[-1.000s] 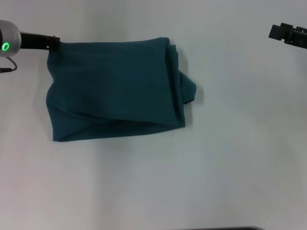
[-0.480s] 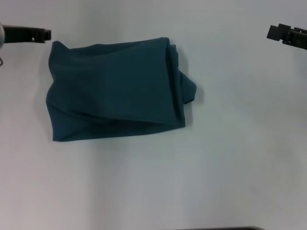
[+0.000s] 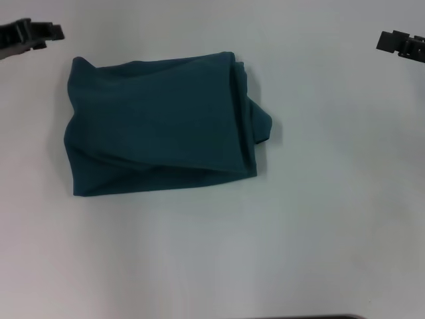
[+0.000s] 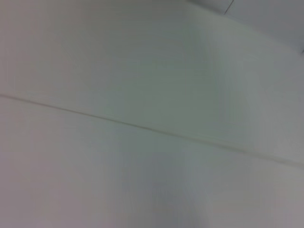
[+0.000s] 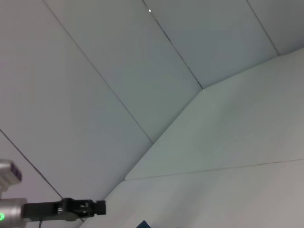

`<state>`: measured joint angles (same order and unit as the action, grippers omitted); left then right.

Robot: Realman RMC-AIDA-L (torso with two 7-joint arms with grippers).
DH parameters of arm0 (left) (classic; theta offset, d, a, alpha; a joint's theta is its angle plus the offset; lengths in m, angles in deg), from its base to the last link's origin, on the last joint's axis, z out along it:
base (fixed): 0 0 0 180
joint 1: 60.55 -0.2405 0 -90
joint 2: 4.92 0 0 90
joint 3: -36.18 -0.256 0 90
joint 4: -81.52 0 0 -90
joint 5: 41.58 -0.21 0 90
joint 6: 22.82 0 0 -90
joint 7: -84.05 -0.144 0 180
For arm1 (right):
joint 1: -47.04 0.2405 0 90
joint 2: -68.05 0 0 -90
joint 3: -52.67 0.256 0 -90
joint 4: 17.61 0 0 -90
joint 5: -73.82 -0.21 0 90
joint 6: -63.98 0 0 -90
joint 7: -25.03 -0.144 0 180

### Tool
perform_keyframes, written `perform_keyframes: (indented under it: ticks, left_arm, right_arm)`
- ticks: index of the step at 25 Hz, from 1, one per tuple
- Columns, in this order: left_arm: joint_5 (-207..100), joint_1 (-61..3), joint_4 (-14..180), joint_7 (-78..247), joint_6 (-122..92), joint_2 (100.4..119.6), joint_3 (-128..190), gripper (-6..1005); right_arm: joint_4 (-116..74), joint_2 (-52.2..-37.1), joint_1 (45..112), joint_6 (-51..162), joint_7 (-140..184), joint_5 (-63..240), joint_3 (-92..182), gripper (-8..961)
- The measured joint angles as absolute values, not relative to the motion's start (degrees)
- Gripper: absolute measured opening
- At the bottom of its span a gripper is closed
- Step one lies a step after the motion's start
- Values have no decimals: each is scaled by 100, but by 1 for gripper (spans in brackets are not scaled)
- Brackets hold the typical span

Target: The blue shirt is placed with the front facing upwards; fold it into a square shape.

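The blue shirt (image 3: 159, 123) lies folded into a rough rectangle on the white table (image 3: 319, 219), left of centre in the head view. No lettering shows, and a bunched flap (image 3: 260, 123) sticks out at its right side. My left gripper (image 3: 54, 30) hovers off the shirt's far left corner, apart from the cloth. It also shows in the right wrist view as the left gripper (image 5: 97, 207), with a sliver of the shirt (image 5: 142, 224) at the picture's edge. My right gripper (image 3: 385, 42) hangs far off to the right, holding nothing.
White tabletop surrounds the shirt on all sides. The left wrist view holds only pale panels with a thin seam (image 4: 142, 127). A dark edge (image 3: 305, 317) runs along the near side of the table.
My left gripper, which was at the shirt's far left corner, has drawn away from the cloth, leftward and farther back. The shirt has stayed where it lay. The right gripper has barely shifted.
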<state>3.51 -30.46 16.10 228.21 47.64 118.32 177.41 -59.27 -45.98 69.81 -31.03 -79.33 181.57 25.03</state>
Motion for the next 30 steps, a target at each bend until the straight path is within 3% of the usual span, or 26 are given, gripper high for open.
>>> perform_keyframes:
  ticks: [3, 7, 10, 21, 30]
  left_arm:
    - [1173, -3076, 1853, 22885, 5661, 11700, 18387, 430]
    - [2238, -3091, 2728, 22998, 6919, 11349, 18888, 421]
    - [2577, -3133, 3294, 23006, 7281, 11191, 18939, 418]
    - [2499, -3296, 3787, 22574, 7567, 11120, 18734, 415]
    - [2470, -3558, 3693, 21687, 7848, 11150, 18457, 422]
  right_arm:
    - [-5927, -4517, 6981, -3098, -8215, 18156, 2472, 904]
    - [-5927, -4355, 6990, -3107, -8720, 18203, 2435, 904]
    - [-5927, -4288, 7027, -3123, -8976, 18383, 2436, 904]
    - [-5927, -4285, 7672, -3106, -9666, 19458, 2366, 904]
    - [-5928, -4326, 7787, -3154, -9968, 19456, 2359, 904]
